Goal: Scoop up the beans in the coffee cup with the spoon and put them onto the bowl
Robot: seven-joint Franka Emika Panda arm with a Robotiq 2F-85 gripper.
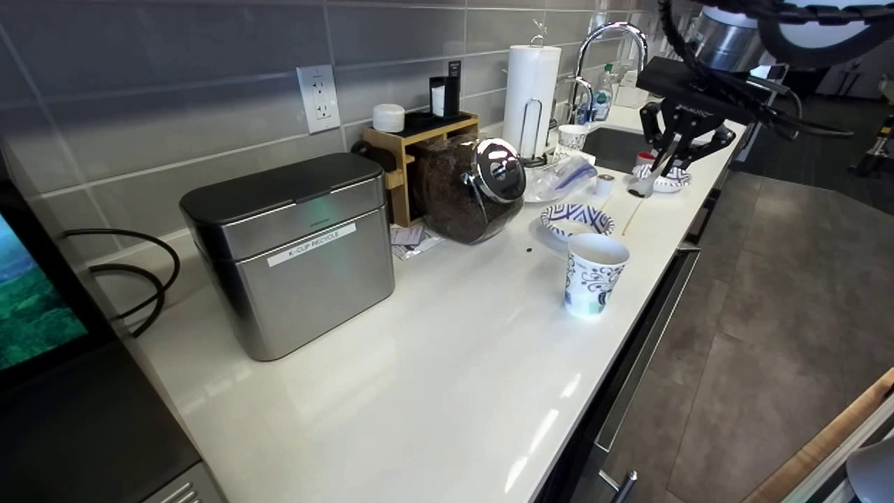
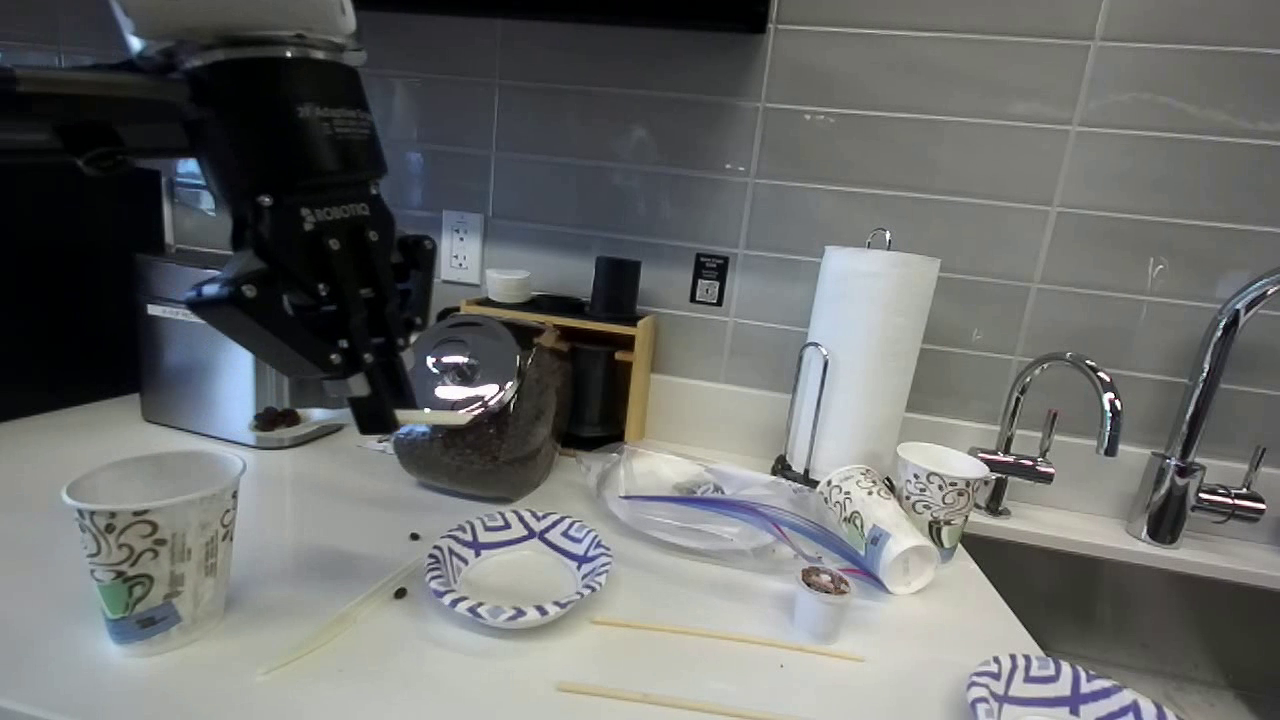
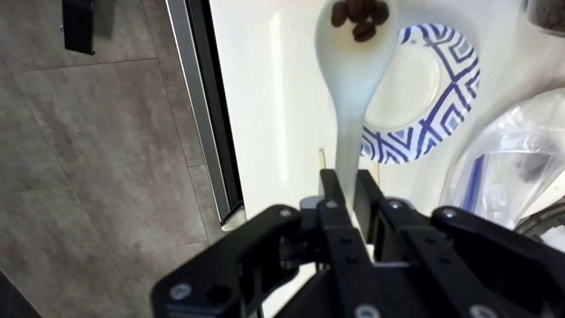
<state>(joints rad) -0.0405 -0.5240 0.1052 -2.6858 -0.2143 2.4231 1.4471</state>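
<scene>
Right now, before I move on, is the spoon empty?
No, the wrist view shows dark beans lying in the head of the spoon.

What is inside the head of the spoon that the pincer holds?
Several dark beans lie in the spoon; its surface directly beneath them is covered and not visible.

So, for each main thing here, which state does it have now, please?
Spoon: held, carrying beans
Gripper: shut on the spoon
Coffee cup: upright, contents hidden
Bowl nearer coffee cup: upright, no beans visible
Jar: closed
Recycling bin: closed
Paper towel roll: standing upright
Wall outlet: nothing plugged in
</scene>
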